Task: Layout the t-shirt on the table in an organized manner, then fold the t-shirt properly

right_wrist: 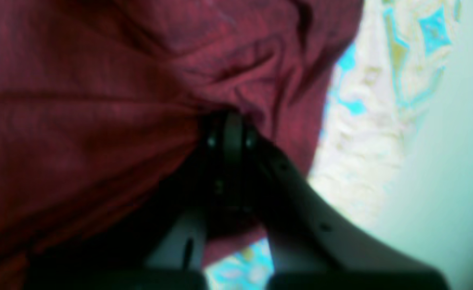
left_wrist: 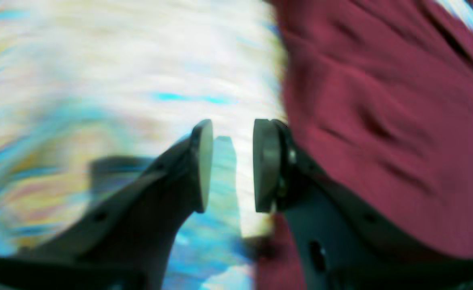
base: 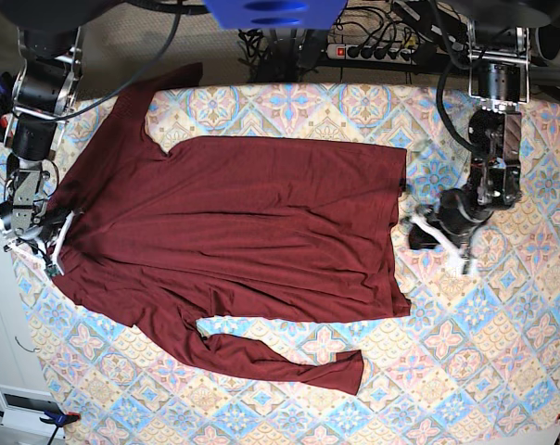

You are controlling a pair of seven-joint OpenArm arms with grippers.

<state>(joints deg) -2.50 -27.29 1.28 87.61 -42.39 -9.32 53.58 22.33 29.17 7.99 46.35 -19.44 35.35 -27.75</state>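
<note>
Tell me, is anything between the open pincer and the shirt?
Nothing visible. The left pincer hangs open over bare table, right beside the t-shirt hem, with only patterned cloth in the gap.

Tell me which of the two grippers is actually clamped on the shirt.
The right gripper, at the shirt's shoulder end on the base view's left: its jaws are shut on bunched t-shirt fabric. The left gripper stands open over the table, holding nothing.

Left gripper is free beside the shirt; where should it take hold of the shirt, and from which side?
Probably the hem corner of the t-shirt nearest the left gripper, which is open beside that edge. Come in low from the bare table side: the hem lies flat as a straight free edge there, so one finger can slide under it. The right gripper already pinches the shoulder end.
</note>
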